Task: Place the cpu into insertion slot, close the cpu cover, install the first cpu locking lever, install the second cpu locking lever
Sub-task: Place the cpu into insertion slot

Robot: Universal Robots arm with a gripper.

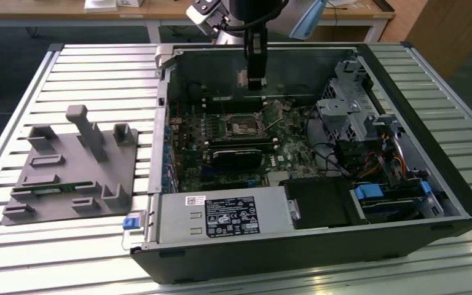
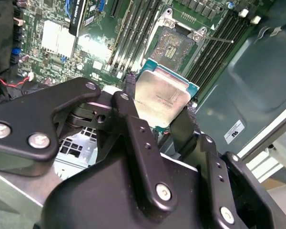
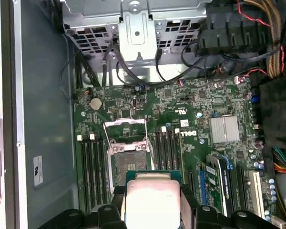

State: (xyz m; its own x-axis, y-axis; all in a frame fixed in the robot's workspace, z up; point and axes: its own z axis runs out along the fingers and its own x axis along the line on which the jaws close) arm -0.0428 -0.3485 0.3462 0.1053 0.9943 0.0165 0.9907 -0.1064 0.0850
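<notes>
We see a tabletop (image 1: 96,67) of pale ribbed metal slats that run from the exterior view's left to its right. A dark computer case (image 1: 260,261) lies on its side on the slats, open face up. It covers the middle and the exterior view's right part of the tabletop, from close to the far edge to close to the near edge. Just beside it, toward the tabletop's edge on the exterior view's left, lies a flat grey fixture plate (image 1: 56,153) with upright posts. The two do not touch.

The gripper (image 3: 152,206) holds the cpu (image 3: 151,198) near the insertion slot (image 3: 128,163).
</notes>
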